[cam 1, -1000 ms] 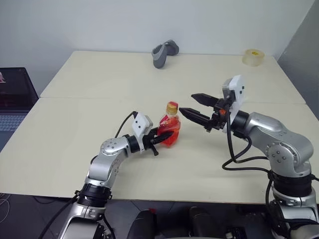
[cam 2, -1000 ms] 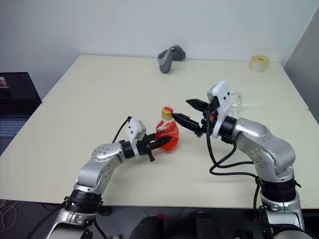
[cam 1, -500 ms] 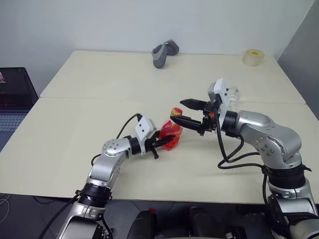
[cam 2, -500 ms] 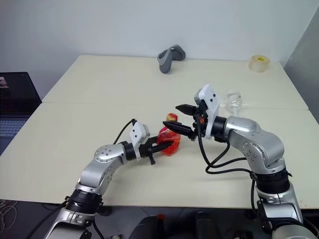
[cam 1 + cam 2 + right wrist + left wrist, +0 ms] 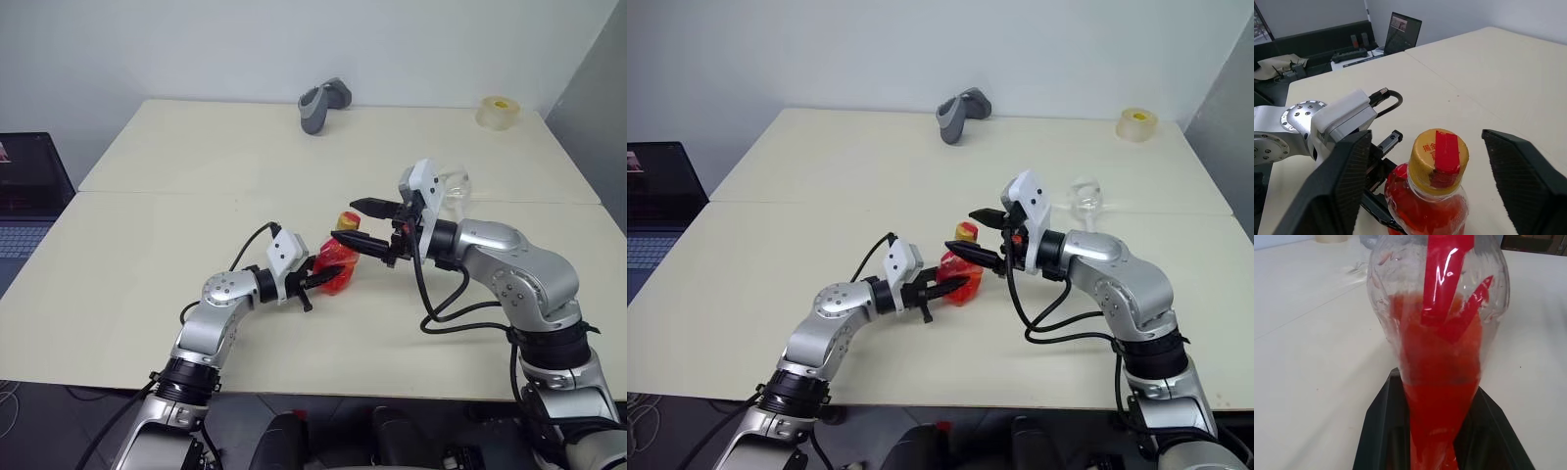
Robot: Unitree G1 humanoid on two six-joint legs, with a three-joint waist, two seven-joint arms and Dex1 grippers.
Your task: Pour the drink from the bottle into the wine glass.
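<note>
The left gripper (image 5: 312,282) is squeezing the bottle (image 5: 336,262) low on its body, tilting it rightward above the table (image 5: 196,196). The right gripper (image 5: 1432,191) is straddling the cap (image 5: 1439,158), jaws parted and untouching, the glass (image 5: 1084,195) standing behind it.

Bottles: one (image 5: 335,266)
Wine glasses: one (image 5: 1085,197)
Tape rolls: one (image 5: 499,112)
Laptops: one (image 5: 27,196)
Grey objects: one (image 5: 322,104)
Grippers: two

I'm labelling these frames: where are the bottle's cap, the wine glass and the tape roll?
bottle's cap (image 5: 1439,155): right wrist view, on its yellowish top.
wine glass (image 5: 1085,195): right eye view, on the bowl.
tape roll (image 5: 1137,123): right eye view, on its side.
</note>
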